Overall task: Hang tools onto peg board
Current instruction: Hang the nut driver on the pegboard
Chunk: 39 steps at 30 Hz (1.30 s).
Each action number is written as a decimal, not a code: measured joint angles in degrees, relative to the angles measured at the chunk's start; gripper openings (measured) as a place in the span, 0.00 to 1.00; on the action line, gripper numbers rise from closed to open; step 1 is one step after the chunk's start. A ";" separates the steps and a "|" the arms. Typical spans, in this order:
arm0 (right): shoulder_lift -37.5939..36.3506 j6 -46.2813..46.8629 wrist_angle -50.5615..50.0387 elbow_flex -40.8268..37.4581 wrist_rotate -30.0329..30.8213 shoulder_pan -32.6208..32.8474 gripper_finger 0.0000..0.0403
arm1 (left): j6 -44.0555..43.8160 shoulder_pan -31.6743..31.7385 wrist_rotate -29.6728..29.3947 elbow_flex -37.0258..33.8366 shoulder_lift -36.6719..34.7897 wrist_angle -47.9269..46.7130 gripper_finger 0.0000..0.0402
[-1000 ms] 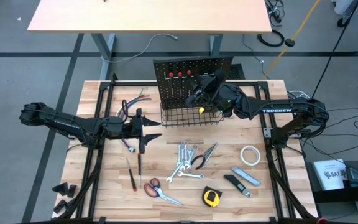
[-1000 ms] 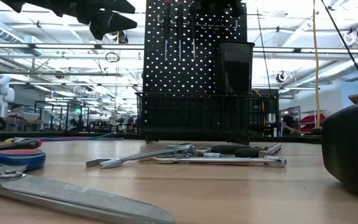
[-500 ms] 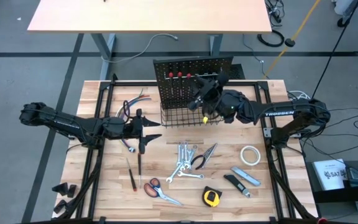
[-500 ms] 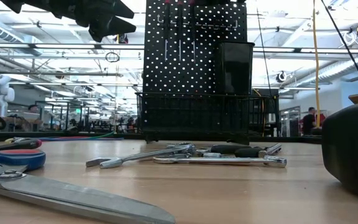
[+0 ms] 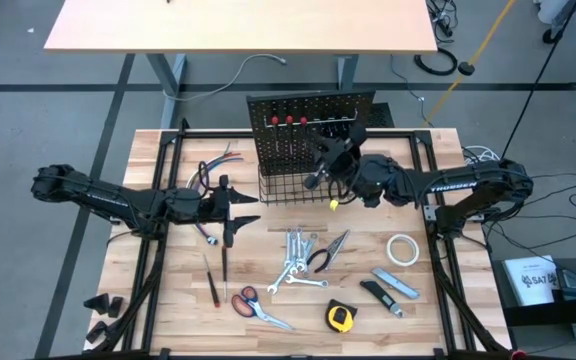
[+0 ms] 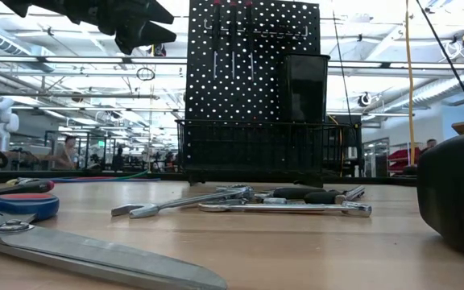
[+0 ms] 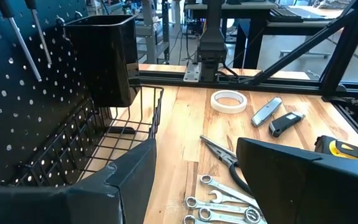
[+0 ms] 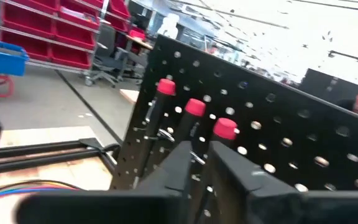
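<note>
The black peg board [image 5: 313, 125] stands at the table's far side, with a wire basket [image 5: 290, 187] at its base and a black cup [image 7: 101, 56]. Three red-topped screwdrivers [image 5: 288, 120] hang on it; they also show in the right wrist view [image 8: 195, 107]. My right gripper [image 5: 322, 168] hovers just in front of the board, above the basket, its fingers a little apart and empty. My left gripper [image 5: 234, 211] hovers open and empty left of the basket. Wrenches [image 5: 293, 262], pliers [image 5: 328, 250], scissors [image 5: 253, 305] and two screwdrivers [image 5: 218, 275] lie on the table.
A white tape roll [image 5: 402, 249], a utility knife [image 5: 396, 284], a dark tool [image 5: 379, 296] and a yellow tape measure [image 5: 340, 317] lie at the near right. Coloured wires [image 5: 214, 165] lie left of the board. A black frame [image 5: 158, 200] runs around the tabletop.
My right gripper has drawn back from the peg board toward the table's near edge. In the low view it has gone out of the picture's top. The three screwdrivers stay hanging on the board.
</note>
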 joint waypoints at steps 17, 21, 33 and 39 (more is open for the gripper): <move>0.00 7.65 -2.43 0.00 -11.20 -6.99 0.00 | 0.00 0.00 0.00 0.00 0.00 0.43 0.57; -0.03 6.88 -2.33 0.00 -10.93 -6.99 0.00 | -0.04 -0.02 0.04 0.00 -0.01 0.20 0.57; -6.26 13.93 -17.34 0.00 -11.38 2.95 0.00 | -5.46 -9.20 -8.33 7.38 -4.26 -18.50 0.57; -5.01 27.74 -34.10 0.02 -21.05 8.97 0.00 | -19.94 -13.30 -14.15 8.49 -4.09 -30.10 0.57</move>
